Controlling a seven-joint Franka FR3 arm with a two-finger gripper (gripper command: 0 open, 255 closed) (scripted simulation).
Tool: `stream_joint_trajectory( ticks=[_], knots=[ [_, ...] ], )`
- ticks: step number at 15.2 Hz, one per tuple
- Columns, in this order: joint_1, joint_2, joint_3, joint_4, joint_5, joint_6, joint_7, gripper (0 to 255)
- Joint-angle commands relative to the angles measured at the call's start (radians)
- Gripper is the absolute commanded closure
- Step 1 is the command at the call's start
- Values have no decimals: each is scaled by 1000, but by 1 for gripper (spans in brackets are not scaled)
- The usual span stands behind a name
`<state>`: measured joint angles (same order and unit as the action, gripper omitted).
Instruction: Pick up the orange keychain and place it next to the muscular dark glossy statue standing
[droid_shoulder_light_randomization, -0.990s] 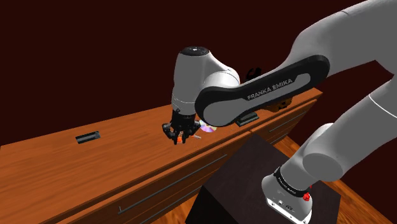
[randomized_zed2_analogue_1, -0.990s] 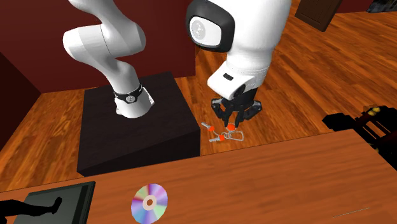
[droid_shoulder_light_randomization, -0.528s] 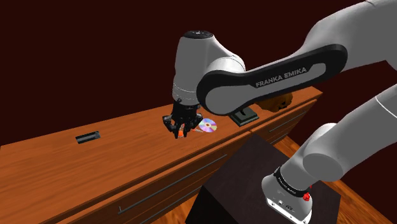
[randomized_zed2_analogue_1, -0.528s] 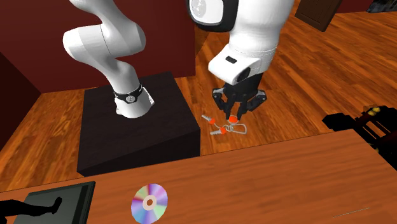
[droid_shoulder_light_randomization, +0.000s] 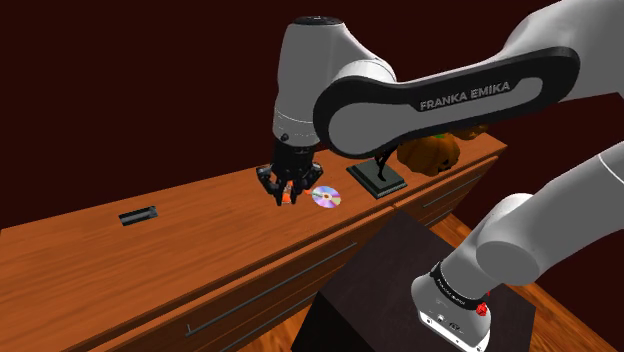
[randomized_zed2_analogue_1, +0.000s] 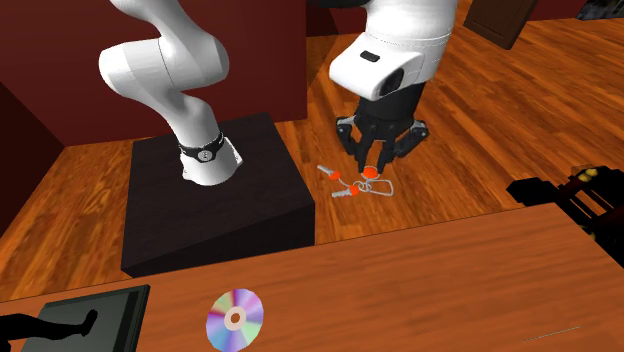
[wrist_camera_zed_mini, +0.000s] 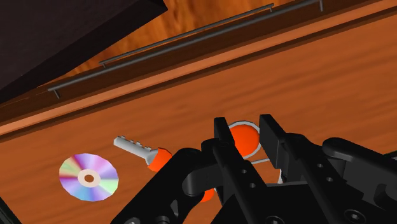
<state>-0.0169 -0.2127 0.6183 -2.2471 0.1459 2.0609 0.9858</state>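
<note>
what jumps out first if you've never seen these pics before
The big white arm dominates, reaching over a long wooden cabinet top. Its black tool is shut on a bright orange keychain that carries a silver key. Close by, a rainbow-shiny disc lies flat on the wood.

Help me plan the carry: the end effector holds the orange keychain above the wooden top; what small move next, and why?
Probably carry toward the shoulder view's right, over the rainbow-sheen disc: the black end effector clasps the orange keychain clear of the wooden top, and the dark statue stands that way.
</note>
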Motion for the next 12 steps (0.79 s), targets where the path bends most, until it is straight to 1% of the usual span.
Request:
stream_joint_trajectory(
  ticks=[1,12],
  knots=[
    [0,-10,-5,19,3,-28,-4,255],
    [-2,-50,-27,134,13,-180,-14,255]
  ],
)
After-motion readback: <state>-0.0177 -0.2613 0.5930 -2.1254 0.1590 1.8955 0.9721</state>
